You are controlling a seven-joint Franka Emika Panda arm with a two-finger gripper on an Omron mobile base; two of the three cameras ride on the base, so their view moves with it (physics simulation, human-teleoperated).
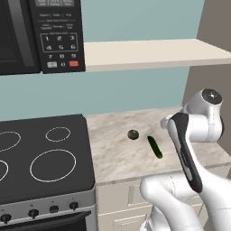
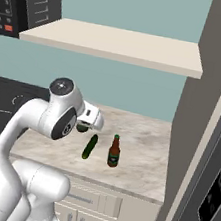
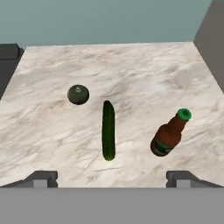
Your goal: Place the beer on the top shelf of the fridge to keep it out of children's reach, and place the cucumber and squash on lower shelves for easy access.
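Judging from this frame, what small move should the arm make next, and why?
Probably lower toward the beer: the gripper is open and empty above the counter, where the beer stands upright, apart from the cucumber and squash.

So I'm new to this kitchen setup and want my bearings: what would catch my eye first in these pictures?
Probably the three items on the marble counter: the beer standing upright, the cucumber lying flat beside it, and the squash on the cucumber's other side, all apart from one another. The gripper hangs open above the counter's front edge, holding nothing. A black stove adjoins the counter, and a tall grey fridge stands at the opposite end.
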